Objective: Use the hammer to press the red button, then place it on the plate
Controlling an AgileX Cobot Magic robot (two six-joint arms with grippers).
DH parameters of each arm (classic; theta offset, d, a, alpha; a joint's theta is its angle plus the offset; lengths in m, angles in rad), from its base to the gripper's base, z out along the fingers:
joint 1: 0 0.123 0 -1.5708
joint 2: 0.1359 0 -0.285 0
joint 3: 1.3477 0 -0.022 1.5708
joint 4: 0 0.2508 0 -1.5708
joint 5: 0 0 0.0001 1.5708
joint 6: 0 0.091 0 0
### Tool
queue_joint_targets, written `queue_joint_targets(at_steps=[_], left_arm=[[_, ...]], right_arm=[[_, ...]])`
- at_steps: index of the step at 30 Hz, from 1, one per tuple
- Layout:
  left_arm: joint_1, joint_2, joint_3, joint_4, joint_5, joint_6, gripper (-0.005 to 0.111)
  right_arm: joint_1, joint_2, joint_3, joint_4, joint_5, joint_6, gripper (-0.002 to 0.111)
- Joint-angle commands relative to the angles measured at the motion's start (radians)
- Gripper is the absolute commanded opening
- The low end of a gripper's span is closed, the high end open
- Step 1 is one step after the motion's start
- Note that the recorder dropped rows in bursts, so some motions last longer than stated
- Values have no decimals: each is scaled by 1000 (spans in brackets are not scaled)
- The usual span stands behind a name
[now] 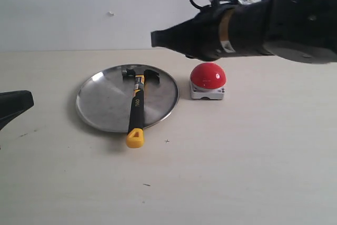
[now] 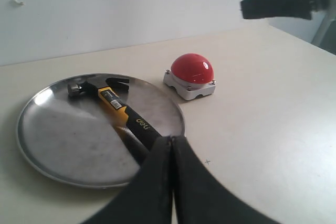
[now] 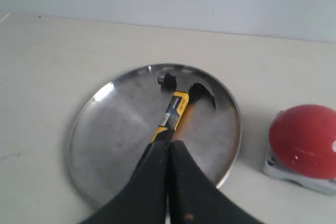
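Note:
The hammer (image 1: 137,101) lies across the silver plate (image 1: 100,104), steel head toward the back and yellow end hanging over the front rim. To the plate's right sits the red button (image 1: 208,75) on its grey base. My right gripper (image 1: 154,39) hangs shut and empty, raised above the plate's far side. In the right wrist view this gripper (image 3: 169,142) is over the hammer (image 3: 176,107) without touching it. My left gripper (image 1: 31,98) is shut and empty near the table's left edge. The left wrist view has its gripper (image 2: 172,139) short of the plate (image 2: 58,129).
A pale wooden tabletop (image 1: 237,156) stretches in front and to the right of the button. A plain white wall (image 1: 79,9) backs the table. The right arm's bulky black body (image 1: 284,19) hovers over the button's far side.

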Motion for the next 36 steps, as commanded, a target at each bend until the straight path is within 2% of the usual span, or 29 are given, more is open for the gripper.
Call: queue_joint_targets(at_steps=[1,8,16,19,26,30,36], left_arm=[[4,-5,6,-2,-2,1,0],[4,-5,6,-2,-2,1,0],[4,-5,6,-2,-2,1,0],[4,-5,6,-2,-2,1,0],[4,-5,6,-2,-2,1,0],[4,-5,6,-2,-2,1,0],[4,-5,6,-2,-2,1,0]], right_arm=[[4,-163,171,-5,-83,-40,0],[4,-354,332,-5,-25,-29,0],[4,-405,332,-5,-8,-29,0],[4,-405,330,-52,-6,-135,0],[-5,-478,332,-50,56,-186,0],[-108,-610,353,-7,28,-184,0],[-373,-861,480,48,-2,-186,0]])
